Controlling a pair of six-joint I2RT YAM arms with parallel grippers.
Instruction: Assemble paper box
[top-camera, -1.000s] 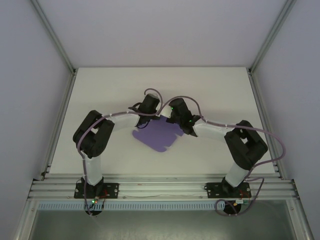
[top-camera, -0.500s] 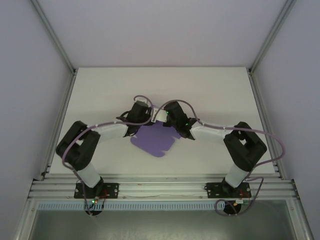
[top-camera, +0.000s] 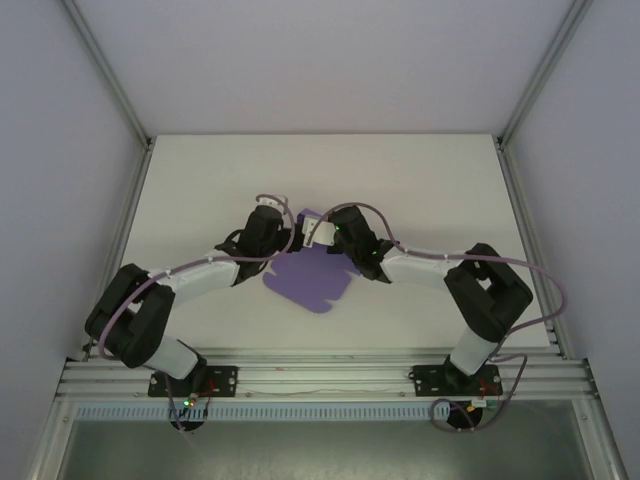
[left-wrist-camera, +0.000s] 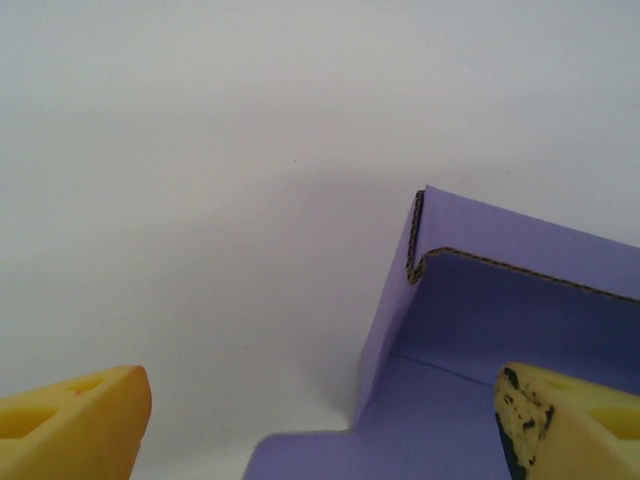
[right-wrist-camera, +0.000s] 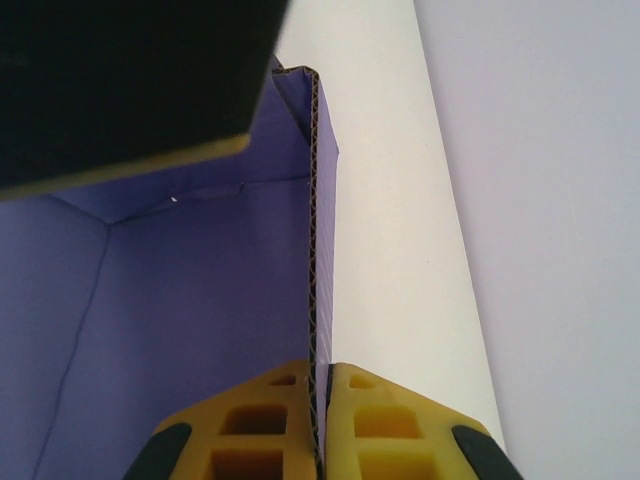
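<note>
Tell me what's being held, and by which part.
The right gripper pinches the paper box by the edge of a raised wall; the left gripper is open, holding nothing.

No text, labels, brands, numbers or signs can be read. The paper box (left-wrist-camera: 500, 300) is plain purple card, no print legible on it.
</note>
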